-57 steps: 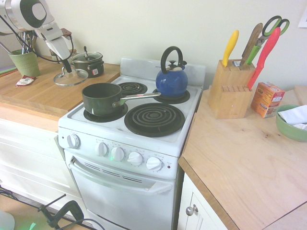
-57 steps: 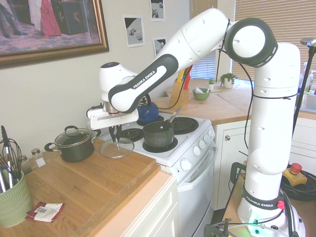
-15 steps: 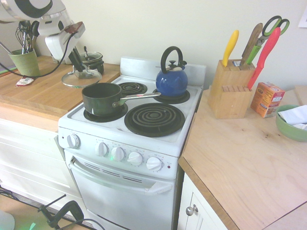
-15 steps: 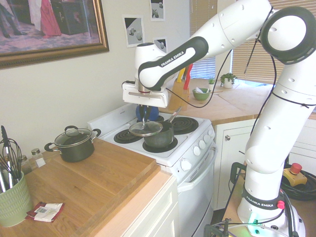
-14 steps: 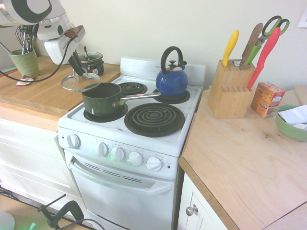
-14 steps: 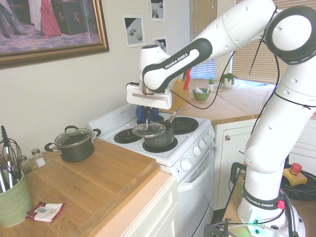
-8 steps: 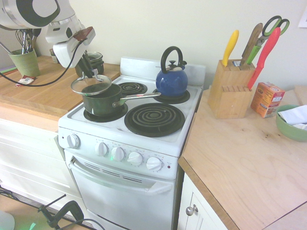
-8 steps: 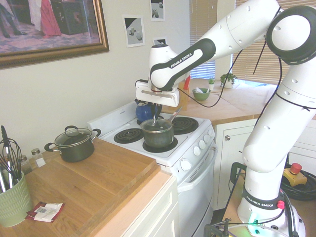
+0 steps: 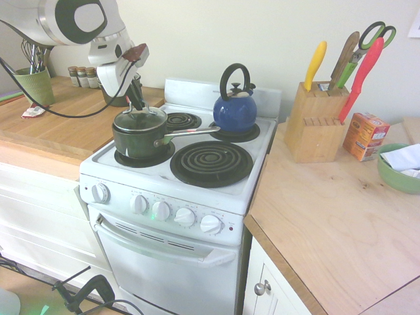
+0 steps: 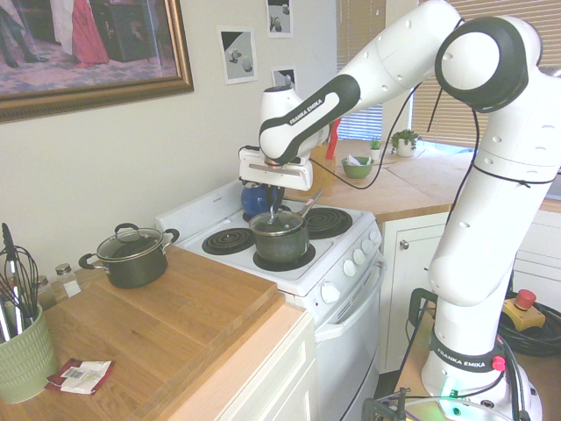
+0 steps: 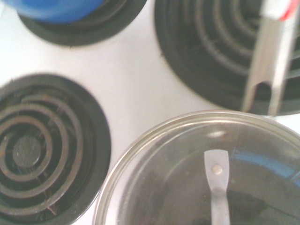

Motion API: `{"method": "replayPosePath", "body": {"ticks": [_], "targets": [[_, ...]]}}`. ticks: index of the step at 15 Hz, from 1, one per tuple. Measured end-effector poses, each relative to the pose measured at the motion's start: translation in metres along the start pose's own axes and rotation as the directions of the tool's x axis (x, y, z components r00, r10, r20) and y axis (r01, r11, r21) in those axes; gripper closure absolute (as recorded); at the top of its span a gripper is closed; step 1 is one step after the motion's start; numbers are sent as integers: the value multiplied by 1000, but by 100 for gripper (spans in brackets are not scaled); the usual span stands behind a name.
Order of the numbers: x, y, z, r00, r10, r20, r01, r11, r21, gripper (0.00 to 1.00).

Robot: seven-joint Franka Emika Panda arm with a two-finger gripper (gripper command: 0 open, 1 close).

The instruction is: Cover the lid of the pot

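First exterior view shows the round clear glass lid with silver rim (image 9: 138,121) sitting on or just over the dark green saucepan with the long silver handle (image 9: 139,136), on the front-left coil of the white stove (image 9: 197,177). The pincer (image 9: 138,104) is pressed together on the lid's small knob. If it lets go while the rim sits off-centre, the lid could tip into the pan or slide off and clatter; a sideways pull on retreat could drag the pan, or nudge the blue kettle (image 9: 235,110) just behind. "FRANKA EMIKA" reads along the arm; the orange box (image 9: 365,135) by the knife block has print too small to read.
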State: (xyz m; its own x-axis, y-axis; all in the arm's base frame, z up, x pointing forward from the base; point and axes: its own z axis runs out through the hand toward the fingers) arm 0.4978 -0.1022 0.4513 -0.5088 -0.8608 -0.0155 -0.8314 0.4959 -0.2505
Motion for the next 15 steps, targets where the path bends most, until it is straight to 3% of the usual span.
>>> {"method": "replayPosePath", "body": {"ticks": [15], "targets": [[8, 2, 7, 1000, 13, 5, -13, 1000, 3, 100]]}}
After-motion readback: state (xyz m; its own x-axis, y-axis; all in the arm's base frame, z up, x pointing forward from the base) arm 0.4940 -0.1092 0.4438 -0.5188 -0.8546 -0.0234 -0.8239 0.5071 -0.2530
